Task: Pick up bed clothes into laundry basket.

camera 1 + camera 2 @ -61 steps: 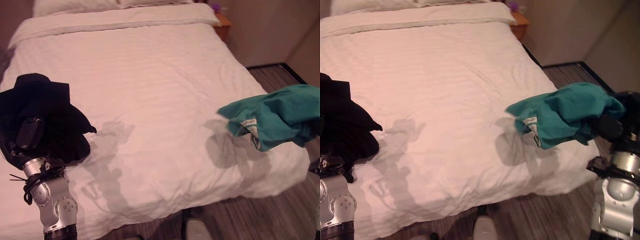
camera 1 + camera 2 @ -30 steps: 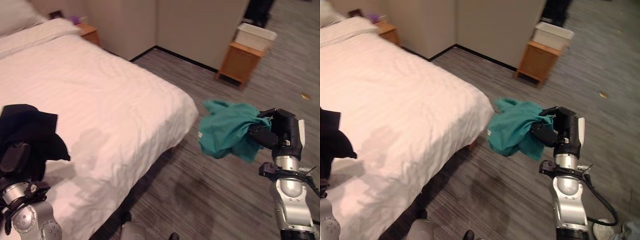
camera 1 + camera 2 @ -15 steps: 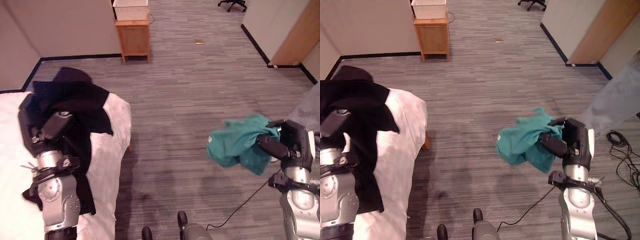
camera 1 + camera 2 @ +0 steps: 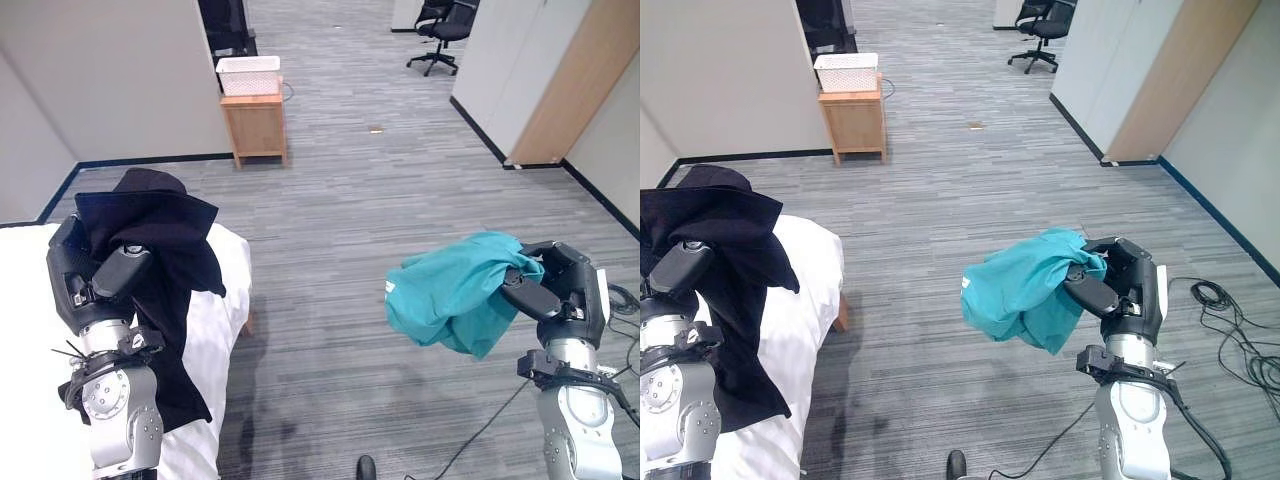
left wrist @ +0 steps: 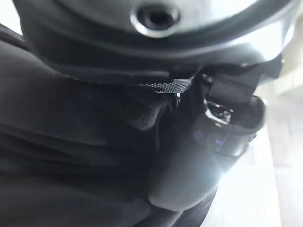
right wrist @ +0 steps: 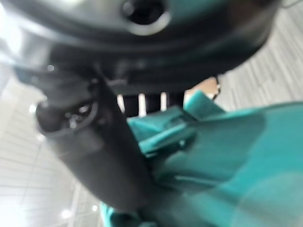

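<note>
A black garment hangs from my left hand, whose fingers are curled round it; it droops over the corner of the white bed. In the left wrist view the thumb presses into the black cloth. My right hand is shut on a bunched teal garment, held in the air above the carpet. The right wrist view has the thumb against the teal cloth. A white laundry basket sits on a small wooden cabinet far ahead by the wall.
Grey striped carpet stretches between me and the cabinet. A grey partition wall stands at the left, a wooden door at the right. An office chair stands in the far aisle.
The whole view has swung away from the bed toward the open room, so the cabinet with the basket now sits ahead. Both hands still hold their garments, the teal one lowered slightly.
</note>
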Available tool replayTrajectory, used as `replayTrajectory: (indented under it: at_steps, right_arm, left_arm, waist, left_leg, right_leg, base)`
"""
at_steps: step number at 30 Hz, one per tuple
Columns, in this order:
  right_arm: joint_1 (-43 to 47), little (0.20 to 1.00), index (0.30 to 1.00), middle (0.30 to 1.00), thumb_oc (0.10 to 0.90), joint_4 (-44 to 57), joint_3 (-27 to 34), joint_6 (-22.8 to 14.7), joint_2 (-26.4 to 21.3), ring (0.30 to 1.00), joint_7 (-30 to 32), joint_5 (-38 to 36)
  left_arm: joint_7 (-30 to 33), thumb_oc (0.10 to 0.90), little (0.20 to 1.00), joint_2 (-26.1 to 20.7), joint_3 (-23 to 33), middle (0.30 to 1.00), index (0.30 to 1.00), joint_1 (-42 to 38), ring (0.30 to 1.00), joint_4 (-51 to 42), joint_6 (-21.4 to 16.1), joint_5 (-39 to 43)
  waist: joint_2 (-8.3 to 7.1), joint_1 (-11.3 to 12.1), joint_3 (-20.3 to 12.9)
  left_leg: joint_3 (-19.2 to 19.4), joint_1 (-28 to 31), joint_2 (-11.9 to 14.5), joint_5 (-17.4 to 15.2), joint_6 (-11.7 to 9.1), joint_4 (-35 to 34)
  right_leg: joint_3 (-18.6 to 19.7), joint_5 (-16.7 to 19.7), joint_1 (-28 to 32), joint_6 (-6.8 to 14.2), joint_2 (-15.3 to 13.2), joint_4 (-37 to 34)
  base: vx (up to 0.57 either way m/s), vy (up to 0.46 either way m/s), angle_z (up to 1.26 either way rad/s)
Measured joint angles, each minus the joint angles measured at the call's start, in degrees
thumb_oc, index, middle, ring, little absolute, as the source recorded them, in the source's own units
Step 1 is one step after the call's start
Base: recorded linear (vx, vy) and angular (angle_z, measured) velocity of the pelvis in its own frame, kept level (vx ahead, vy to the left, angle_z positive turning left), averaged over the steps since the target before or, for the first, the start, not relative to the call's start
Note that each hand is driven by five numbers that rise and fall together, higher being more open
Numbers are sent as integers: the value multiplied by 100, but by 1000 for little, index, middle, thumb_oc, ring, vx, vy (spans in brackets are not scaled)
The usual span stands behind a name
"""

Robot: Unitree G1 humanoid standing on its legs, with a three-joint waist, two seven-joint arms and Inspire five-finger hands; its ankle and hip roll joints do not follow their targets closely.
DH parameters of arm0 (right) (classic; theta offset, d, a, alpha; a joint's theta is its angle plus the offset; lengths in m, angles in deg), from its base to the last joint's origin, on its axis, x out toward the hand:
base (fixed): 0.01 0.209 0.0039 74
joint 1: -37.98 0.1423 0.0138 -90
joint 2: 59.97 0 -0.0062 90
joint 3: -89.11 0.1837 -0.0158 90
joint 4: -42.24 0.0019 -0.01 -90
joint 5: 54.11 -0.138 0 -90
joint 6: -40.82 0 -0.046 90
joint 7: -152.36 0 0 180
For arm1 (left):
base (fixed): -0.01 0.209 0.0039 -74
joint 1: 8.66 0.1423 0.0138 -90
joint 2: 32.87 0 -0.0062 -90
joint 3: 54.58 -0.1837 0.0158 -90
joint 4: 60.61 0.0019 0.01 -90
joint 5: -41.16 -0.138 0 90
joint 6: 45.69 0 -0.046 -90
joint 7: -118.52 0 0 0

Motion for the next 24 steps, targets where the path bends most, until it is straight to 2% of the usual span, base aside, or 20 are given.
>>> replayTrajectory:
  at_steps: [4,7,9,11,12,13,14,15,16,17,19,20,22,23,24]
  right_arm:
    - [423,300,300,300,400,-418,-57,8,-725,300,44,-24]
    - [676,300,300,300,400,-422,-94,1,-740,300,50,-20]
    - [902,300,300,300,400,-404,-233,-2,-728,300,56,-12]
    - [1036,300,300,300,400,-362,-307,-1,-697,300,52,22]
    - [1085,300,300,300,400,-315,-365,-1,-656,300,22,48]
    - [1069,300,300,300,400,-278,-375,-1,-589,300,5,57]
    - [1059,300,300,300,400,-275,-402,13,-494,300,0,57]
    - [1029,300,300,300,400,-275,-411,39,-495,300,-6,58]
    - [1012,300,300,300,400,-245,-423,46,-496,300,-11,60]
    - [993,300,300,300,400,-204,-413,45,-496,300,-4,59]
    - [927,300,300,300,400,-179,-395,45,-492,300,-14,59]
    - [905,300,300,300,400,-179,-407,45,-492,300,-12,59]
    - [829,300,300,300,400,-192,-406,48,-480,300,-9,59]
    - [737,300,300,300,400,-191,-420,54,-478,300,-9,58]
    - [712,300,300,300,400,-193,-417,56,-473,300,-9,59]
  left_arm:
    - [-2,400,300,-529,-178,300,300,-502,300,23,14,-138]
    - [-23,400,300,-621,-236,300,300,-758,300,23,-5,-160]
    - [-15,400,300,-627,-373,300,300,-957,300,85,-36,-145]
    - [-18,400,300,-634,-466,300,300,-1082,300,237,-44,-138]
    - [-13,400,300,-659,-495,300,300,-1112,300,336,-44,-103]
    - [-10,400,300,-687,-513,300,300,-1084,300,367,-42,-78]
    - [-1,400,300,-691,-521,300,300,-1013,300,437,-13,-21]
    - [1,400,300,-660,-538,300,300,-975,300,494,10,3]
    - [-5,400,300,-690,-532,300,300,-822,300,539,25,70]
    - [-3,400,300,-688,-509,300,300,-767,300,543,25,79]
    - [-5,400,300,-691,-461,300,300,-744,300,569,26,79]
    - [3,400,300,-684,-388,300,300,-775,300,608,24,78]
    - [17,400,300,-642,-358,300,300,-828,300,791,27,75]
    - [11,400,300,-641,-335,300,300,-810,300,861,61,75]
    - [13,400,300,-637,-330,300,300,-807,300,860,76,75]
  waist:
    - [-19,14,9]
    - [-19,23,9]
    - [-17,9,29]
    - [59,62,259]
    - [67,42,559]
    - [54,5,715]
    - [-19,-116,897]
    - [-27,-146,915]
    - [-46,-134,909]
    - [-54,-131,915]
    - [-74,-160,913]
    - [-95,-213,903]
    - [-111,-368,896]
    - [-206,-429,842]
    - [-300,-420,785]
  left_leg:
    - [28,-2,-13,-2,1,-2]
    - [26,-18,-23,-4,3,-5]
    - [36,-141,-94,-3,28,-3]
    - [180,-187,-68,44,95,24]
    - [300,-159,-8,17,140,99]
    - [333,-135,-2,-16,186,166]
    - [372,-130,-59,-99,224,266]
    - [386,-120,-93,-129,264,276]
    - [545,-121,-170,-134,277,256]
    - [567,-113,-191,-175,234,257]
    - [570,-112,-208,-174,199,252]
    - [523,-105,-162,-220,108,240]
    - [408,19,-43,-267,-65,254]
    - [276,225,95,-347,-289,250]
    - [211,367,161,-423,-429,263]
  right_leg:
    - [17,9,-4,10,-9,-1]
    - [18,8,-21,16,-10,3]
    - [50,59,-263,81,-22,211]
    - [27,-25,-812,201,-16,1090]
    - [41,-115,-1278,392,-67,2005]
    - [63,-164,-1479,597,-148,2427]
    - [-19,-380,-1690,668,-390,2918]
    - [-39,-432,-1753,636,-563,2929]
    - [-137,-439,-1837,621,-905,2708]
    - [-131,-436,-1855,625,-1101,2569]
    - [-159,-400,-1594,673,-1295,1740]
    - [-155,-351,-1494,729,-1413,1122]
    - [-143,-81,-1318,772,-1388,674]
    - [-125,98,-1060,715,-1219,492]
    - [-34,498,-938,555,-1109,502]
  base:
    - [6,72,-4]
    - [4,111,0]
    - [-47,151,-11]
    - [-30,99,-36]
    - [106,-9,-42]
    - [230,-100,-28]
    - [190,-91,-7]
    - [331,-197,-29]
    - [227,-138,-41]
    - [339,-222,-43]
    - [363,-267,-13]
    - [354,-283,1]
    - [340,-324,37]
    - [421,-444,54]
    - [183,-239,23]
